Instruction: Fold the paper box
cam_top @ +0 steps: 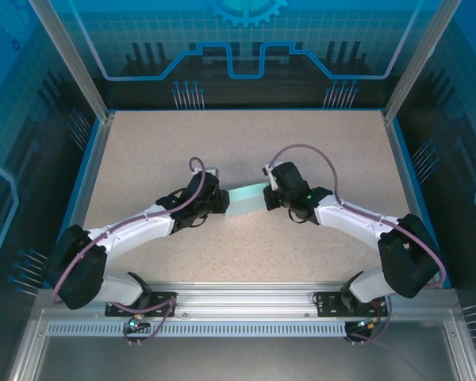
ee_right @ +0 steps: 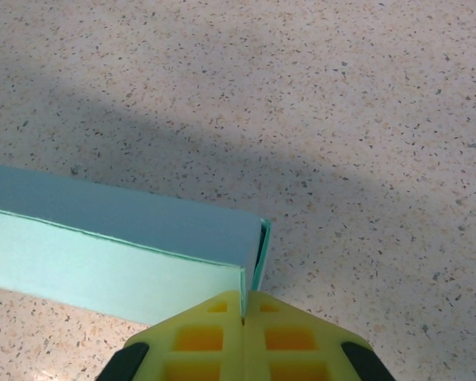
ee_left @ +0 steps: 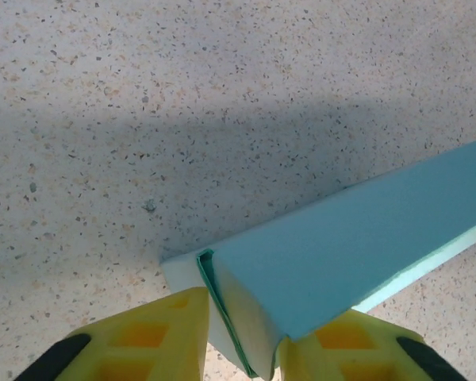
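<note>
Pale-blue paper box (cam_top: pixel 244 198) — crisp long edges, speckled table (cam_top: pixel 246 143) open around.

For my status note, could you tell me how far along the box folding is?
Done: the paper box is folded into a long closed shape. In hand: the right claw pinches one end's edge; the left claw stands open around the other. Left: slight gaps at both ends may need pressing shut.

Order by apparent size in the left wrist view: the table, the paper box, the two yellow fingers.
1. table
2. paper box
3. yellow fingers: both look alike and are cropped, so tied.
</note>
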